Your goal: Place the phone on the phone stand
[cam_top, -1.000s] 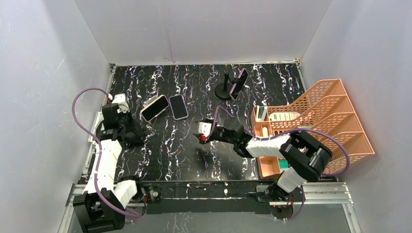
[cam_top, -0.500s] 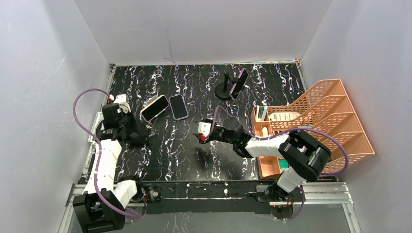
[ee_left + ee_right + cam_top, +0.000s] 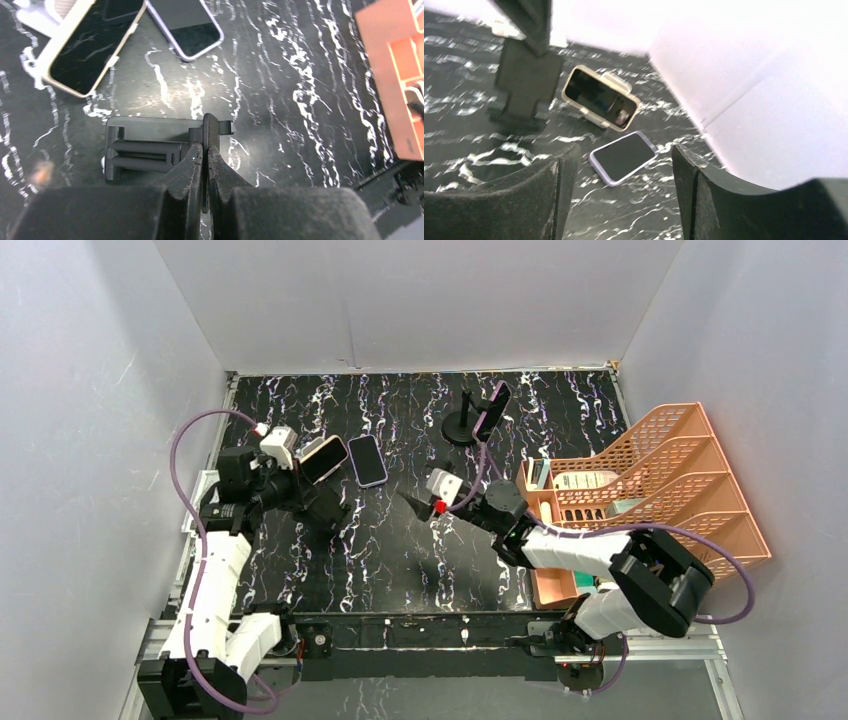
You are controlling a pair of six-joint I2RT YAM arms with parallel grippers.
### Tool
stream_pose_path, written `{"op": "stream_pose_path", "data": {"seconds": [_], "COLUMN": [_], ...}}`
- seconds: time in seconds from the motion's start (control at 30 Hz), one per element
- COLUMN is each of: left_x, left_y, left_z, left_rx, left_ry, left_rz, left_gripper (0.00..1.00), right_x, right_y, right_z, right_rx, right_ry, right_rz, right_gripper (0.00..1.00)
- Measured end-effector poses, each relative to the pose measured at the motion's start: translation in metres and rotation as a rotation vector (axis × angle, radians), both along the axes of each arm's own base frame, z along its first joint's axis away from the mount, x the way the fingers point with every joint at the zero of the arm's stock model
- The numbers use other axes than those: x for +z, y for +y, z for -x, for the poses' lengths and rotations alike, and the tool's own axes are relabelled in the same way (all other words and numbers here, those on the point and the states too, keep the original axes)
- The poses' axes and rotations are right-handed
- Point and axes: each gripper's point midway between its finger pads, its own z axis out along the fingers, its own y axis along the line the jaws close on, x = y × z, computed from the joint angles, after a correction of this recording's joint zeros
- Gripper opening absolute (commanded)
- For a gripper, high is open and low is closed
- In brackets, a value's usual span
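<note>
My left gripper (image 3: 206, 152) is shut on the thin plate of a black phone stand (image 3: 150, 145), raised over the table just in front of the phones; top view shows it left of centre (image 3: 322, 502). A gold-cased phone (image 3: 320, 461) and a purple-cased phone (image 3: 367, 460) lie face up side by side behind it. Both show in the left wrist view, gold (image 3: 85, 47) and purple (image 3: 186, 22). My right gripper (image 3: 412, 504) is open and empty, facing the purple phone (image 3: 624, 157), the gold phone (image 3: 600, 98) and the held stand (image 3: 526, 82).
A second black stand with a round base (image 3: 463, 426) holds a dark phone (image 3: 492, 408) at the back centre. An orange mesh file organizer (image 3: 650, 490) fills the right side, with small boxes in its front trays. White walls enclose the table.
My left gripper has moved right and toward the phones, carrying the black stand. My right gripper has risen, still open.
</note>
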Motion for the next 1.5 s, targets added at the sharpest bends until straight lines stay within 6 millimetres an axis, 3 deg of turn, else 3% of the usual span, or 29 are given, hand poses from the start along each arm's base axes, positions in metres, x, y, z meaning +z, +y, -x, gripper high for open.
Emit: {"op": "stream_pose_path", "data": {"seconds": [0.07,0.1,0.37,0.67,0.8,0.9,1.2,1.43,1.5], "left_x": [0.003,0.002,-0.019,-0.042,-0.036,-0.036,-0.040,-0.060,-0.063], "left_y": [-0.014,-0.021,-0.088,-0.181,-0.227,-0.244,-0.248,-0.256,-0.256], "left_z": [0.003,0.006,0.007,-0.035,-0.046,-0.038,-0.011,0.003,0.004], "left_rx": [-0.062,-0.091,-0.427,-0.823,-0.970,-1.060,-1.233,-1.328,-1.340], "left_ry": [-0.003,0.001,0.057,0.017,-0.076,-0.120,-0.123,-0.072,-0.065], "left_rz": [0.022,0.031,0.003,-0.188,-0.246,-0.248,-0.179,-0.088,-0.067], "left_gripper": [0.00,0.00,0.00,0.00,0.00,0.00,0.00,0.00,0.08], "right_x": [0.020,0.033,0.125,0.193,0.204,0.203,0.201,0.192,0.189], "right_y": [-0.007,-0.013,-0.054,-0.119,-0.133,-0.136,-0.143,-0.137,-0.135], "right_z": [-0.003,-0.006,-0.027,-0.010,-0.006,-0.007,-0.004,-0.010,-0.012], "right_rx": [-0.040,-0.072,-0.260,-0.383,-0.411,-0.426,-0.442,-0.453,-0.457], "right_ry": [-0.010,-0.005,0.108,0.062,0.044,0.044,0.027,0.027,0.027], "right_rz": [-0.062,-0.108,-0.355,-0.582,-0.617,-0.614,-0.603,-0.566,-0.554], "right_gripper": [0.98,0.99,0.99,0.99,0.99,0.99,0.99,0.99,0.99]}}
